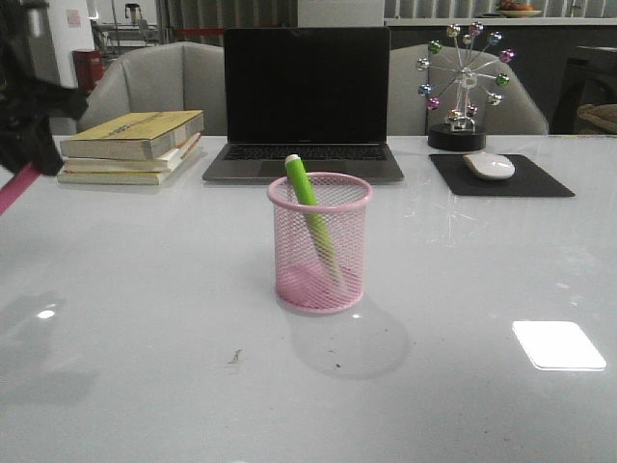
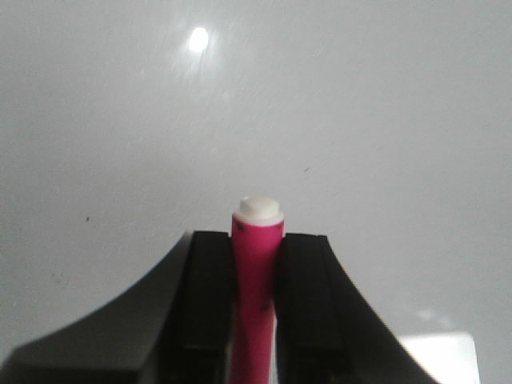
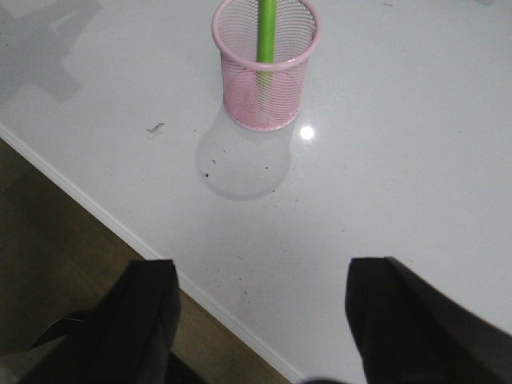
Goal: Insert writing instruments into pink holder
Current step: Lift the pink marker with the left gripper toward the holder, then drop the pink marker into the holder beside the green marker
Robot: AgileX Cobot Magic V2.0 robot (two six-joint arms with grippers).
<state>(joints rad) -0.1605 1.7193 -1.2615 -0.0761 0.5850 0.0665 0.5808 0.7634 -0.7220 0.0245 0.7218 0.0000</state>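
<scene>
The pink wire-mesh holder [image 1: 320, 243] stands mid-table in front of the laptop. Inside it leans the lime green marker [image 1: 308, 207], its green end poking above the rim; the right wrist view shows the holder [image 3: 265, 68] and the green marker [image 3: 266, 32] too. My left gripper [image 2: 258, 248] is shut on the pink-red marker [image 2: 256, 264], whose white end sticks out past the fingertips over bare table. In the front view the left arm is a dark shape at the far left edge, with a strip of the pink-red marker [image 1: 17, 185] below it. My right gripper [image 3: 260, 276] is open and empty above the table's near edge.
A stack of books [image 1: 135, 145] lies back left. An open laptop [image 1: 305, 106] stands behind the holder. A white mouse [image 1: 489, 165] on a black pad [image 1: 501, 178] and a ferris-wheel ornament [image 1: 465, 87] are at the back right. The table's edge [image 3: 120, 228] drops to the floor.
</scene>
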